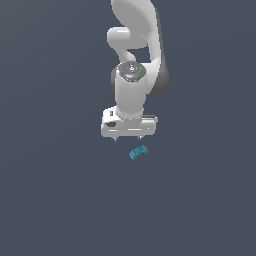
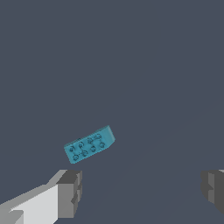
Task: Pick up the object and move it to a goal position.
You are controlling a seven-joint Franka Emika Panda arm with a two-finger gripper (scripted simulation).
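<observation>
No readable text, labels, brands, numbers or signs in either view. The white arm (image 1: 131, 95), the teal studded block (image 2: 89, 144) and the plain grey worktop (image 1: 60, 190) carry no markings that can be made out.

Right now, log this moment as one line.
phase: approach | gripper: open, empty, above block | block: on the floor, studs up, not grasped

My pincer (image 1: 129, 139) hangs with its 2 fingers (image 2: 70, 192) spread wide, nothing between them. The teal studded block (image 1: 138, 152) lies alone at my 5 o'clock in the exterior view, bare grey floor (image 1: 60, 200) all around it.
</observation>
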